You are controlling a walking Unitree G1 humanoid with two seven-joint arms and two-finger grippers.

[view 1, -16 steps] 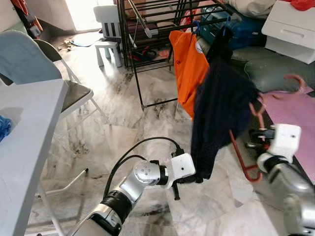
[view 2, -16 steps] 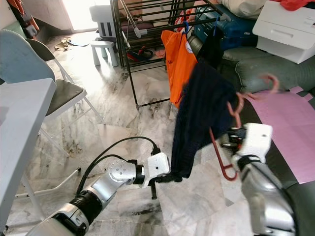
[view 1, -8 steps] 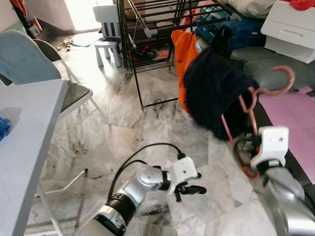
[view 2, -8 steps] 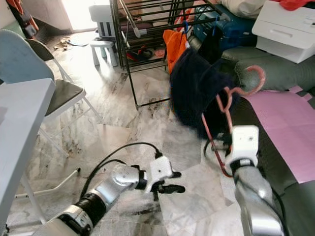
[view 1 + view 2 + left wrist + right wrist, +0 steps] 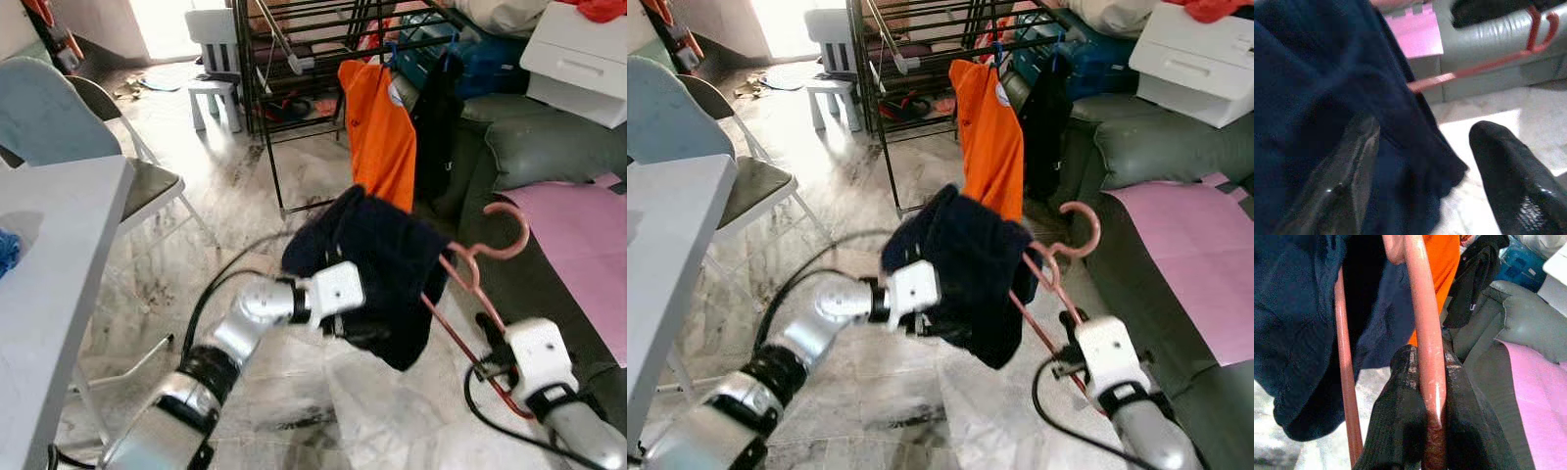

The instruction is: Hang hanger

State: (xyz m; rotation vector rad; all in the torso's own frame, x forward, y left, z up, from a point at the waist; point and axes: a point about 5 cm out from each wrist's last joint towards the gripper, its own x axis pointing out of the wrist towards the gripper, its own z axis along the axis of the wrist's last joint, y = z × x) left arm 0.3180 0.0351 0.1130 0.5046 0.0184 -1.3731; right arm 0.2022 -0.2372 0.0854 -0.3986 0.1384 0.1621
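A pink-red hanger point(image 5: 460, 277) carries a dark navy garment point(image 5: 387, 259), bunched over its upper arm. My right gripper point(image 5: 489, 345) is shut on the hanger's other arm, low at the right, and the hook point(image 5: 505, 227) points up toward the sofa. My left gripper point(image 5: 361, 331) is at the near left side of the garment. Its fingers point(image 5: 1508, 171) are spread open with navy cloth point(image 5: 1327, 83) lying between them. Behind stands the black drying rack point(image 5: 266, 88), with an orange shirt point(image 5: 377, 132) and a black garment point(image 5: 436, 108) hanging from it.
A green sofa point(image 5: 549, 147) with a pink sheet point(image 5: 588, 225) is on the right. A white table point(image 5: 49, 255) and a grey folding chair point(image 5: 108, 157) stand on the left. A white child's chair point(image 5: 214, 59) is at the back, on the marble floor point(image 5: 255, 225).
My left gripper has risen from near the floor to the navy garment. My right gripper has dropped lower, so the hanger and garment have come down and away from the rack.
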